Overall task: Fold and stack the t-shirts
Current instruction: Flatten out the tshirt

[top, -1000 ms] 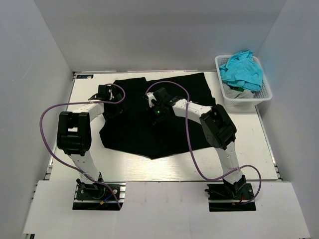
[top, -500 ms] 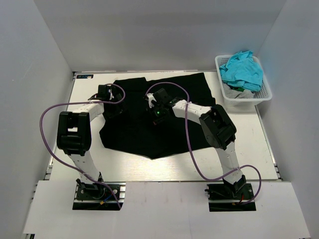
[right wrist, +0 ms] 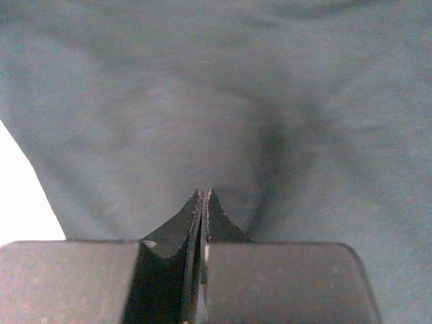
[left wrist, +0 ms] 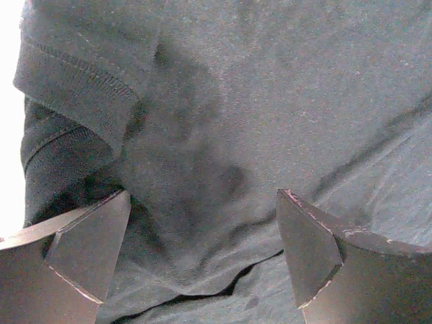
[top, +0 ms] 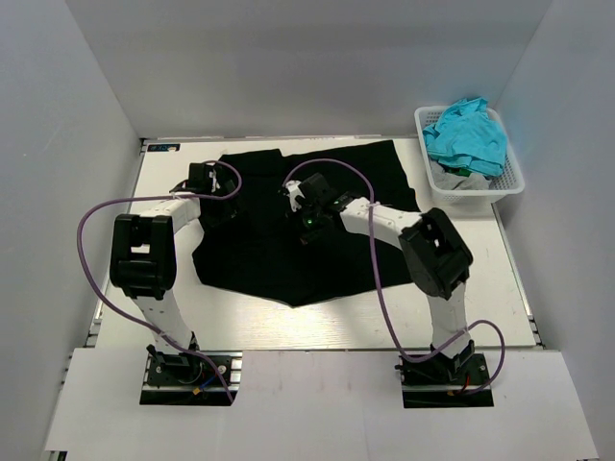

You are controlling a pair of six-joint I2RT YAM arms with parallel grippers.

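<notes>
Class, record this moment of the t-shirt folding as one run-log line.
left pincer open over black t-shirt | right pincer shut above it | blue t-shirt in basket | nothing stacked yet

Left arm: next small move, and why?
Probably close the left gripper on the black t-shirt. Its jaws stand open, straddling bunched cloth beside the sleeve hem, while the right gripper is shut, seemingly empty above the shirt mid-body. Both likely need a hold before any fold.
</notes>
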